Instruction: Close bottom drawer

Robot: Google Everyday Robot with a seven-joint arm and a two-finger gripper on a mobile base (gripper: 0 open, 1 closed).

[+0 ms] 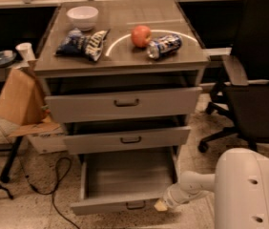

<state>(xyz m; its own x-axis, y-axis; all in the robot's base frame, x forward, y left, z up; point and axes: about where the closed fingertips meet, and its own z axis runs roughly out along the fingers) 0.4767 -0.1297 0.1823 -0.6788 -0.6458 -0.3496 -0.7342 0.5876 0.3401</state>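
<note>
The bottom drawer (125, 180) of the grey cabinet is pulled far out, showing its plain grey inner tray. Its short front panel carries a small dark bar handle (135, 205). My gripper (161, 204) sits at the end of the white arm at the lower right, against the right end of that front panel. The mid-height drawer (127, 140) and the tallest top drawer (125, 103) above it stand slightly out from the cabinet.
On the cabinet top lie a white bowl (83, 17), a chip bag (83, 42), an apple (141, 35) and a can (164, 46). A black office chair (258, 80) stands at the right. A brown paper bag (17, 99), a box and cables lie at the left.
</note>
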